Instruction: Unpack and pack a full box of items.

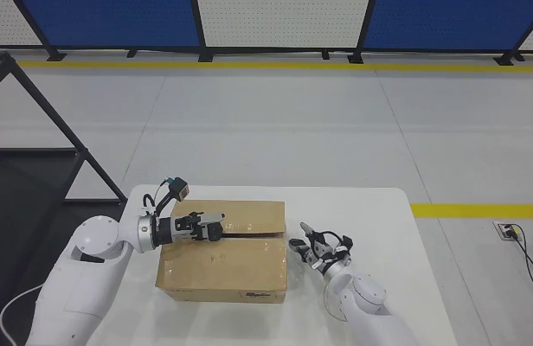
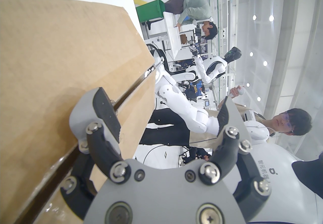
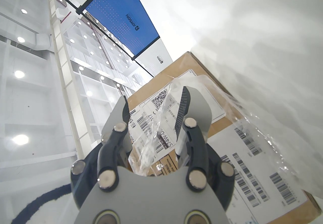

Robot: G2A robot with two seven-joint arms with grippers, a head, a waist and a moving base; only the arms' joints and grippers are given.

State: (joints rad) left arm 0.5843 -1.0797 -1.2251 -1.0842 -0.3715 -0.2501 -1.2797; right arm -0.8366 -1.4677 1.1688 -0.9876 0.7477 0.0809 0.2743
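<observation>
With left gripper (image 1: 206, 228) spread over box (image 1: 223, 270), keep it still; close right gripper (image 3: 154, 97) on loose clear tape at box's end.

Matt brown cardboard box (image 1: 223, 270), glossy crinkled clear tape (image 3: 243, 119), white paper labels (image 3: 262, 179), smooth white table (image 1: 379, 208)

Box (image 1: 223, 264) rests on table (image 1: 379, 216), its top directly beneath left gripper (image 1: 213, 228), its end just ahead of right gripper (image 1: 306, 248).
</observation>
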